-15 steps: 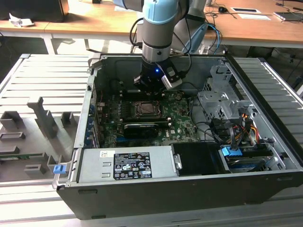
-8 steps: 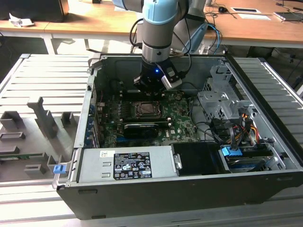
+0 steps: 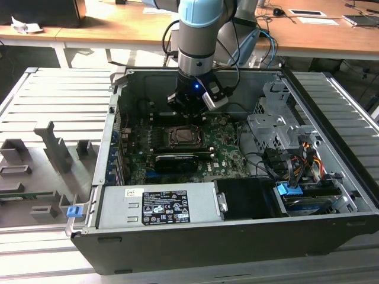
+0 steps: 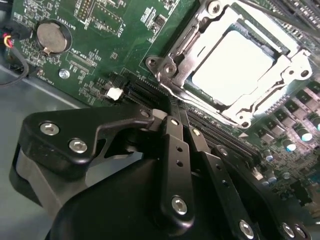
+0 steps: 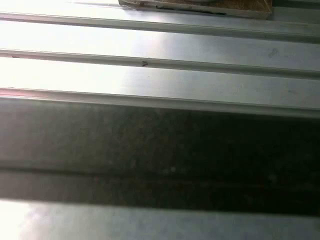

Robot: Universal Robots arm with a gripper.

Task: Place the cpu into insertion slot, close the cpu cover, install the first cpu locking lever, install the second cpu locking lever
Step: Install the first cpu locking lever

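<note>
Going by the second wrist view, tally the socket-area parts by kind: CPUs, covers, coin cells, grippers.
CPU: 1, lying in the socket
Cover: 1, down around the CPU
Coin cell: 1, on the green board
Gripper: 1, its fingers close together, beside the socket
Total: 4

Arm reaching down into the open computer case [image 3: 331, 177]

The end effector [image 3: 188, 106] hangs wrist-down just above the far edge of the insertion slot [image 3: 182, 136]; in the second wrist view its black fingers [image 4: 176, 150] lie pressed together, tips just beside the slot's frame.
</note>
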